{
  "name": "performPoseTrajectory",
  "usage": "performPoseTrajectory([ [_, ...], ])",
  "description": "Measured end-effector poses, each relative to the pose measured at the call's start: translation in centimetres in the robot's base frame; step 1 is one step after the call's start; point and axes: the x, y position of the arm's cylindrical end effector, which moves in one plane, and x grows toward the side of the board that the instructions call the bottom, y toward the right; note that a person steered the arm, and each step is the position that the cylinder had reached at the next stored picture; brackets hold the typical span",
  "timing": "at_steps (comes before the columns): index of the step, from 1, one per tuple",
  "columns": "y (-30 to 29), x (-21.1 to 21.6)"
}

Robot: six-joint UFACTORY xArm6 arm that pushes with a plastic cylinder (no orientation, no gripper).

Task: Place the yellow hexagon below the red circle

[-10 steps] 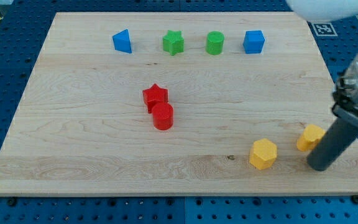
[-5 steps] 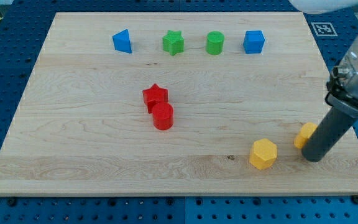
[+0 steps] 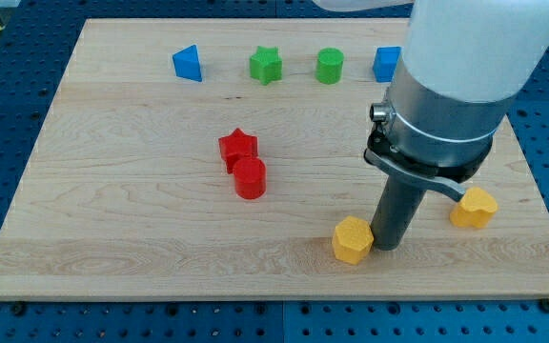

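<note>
The yellow hexagon lies near the view's bottom, right of centre. My tip stands right against its right side. The red circle sits near the board's middle, to the upper left of the hexagon, with a red star touching it just above. The arm's body hides part of the board's right side.
A second yellow block lies at the right, beyond the rod. Along the top stand a blue triangle-like block, a green star, a green circle and a blue cube, partly hidden by the arm. The wooden board ends close below the hexagon.
My tip has swept left from beside the second yellow block to the hexagon and pushed the hexagon leftward. The second yellow block is now uncovered. The red blocks have not moved.
</note>
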Motion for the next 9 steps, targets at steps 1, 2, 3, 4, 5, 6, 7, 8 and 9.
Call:
performPoseTrajectory([
  [1, -0.3, 0.9],
  [2, -0.4, 0.9],
  [3, -1.0, 0.9],
  [4, -2.9, 0.9],
  [5, -4.4, 0.9],
  [6, -6.4, 1.2],
  [7, -8.6, 1.4],
  [8, -9.2, 1.4],
  [9, -9.2, 1.4],
])
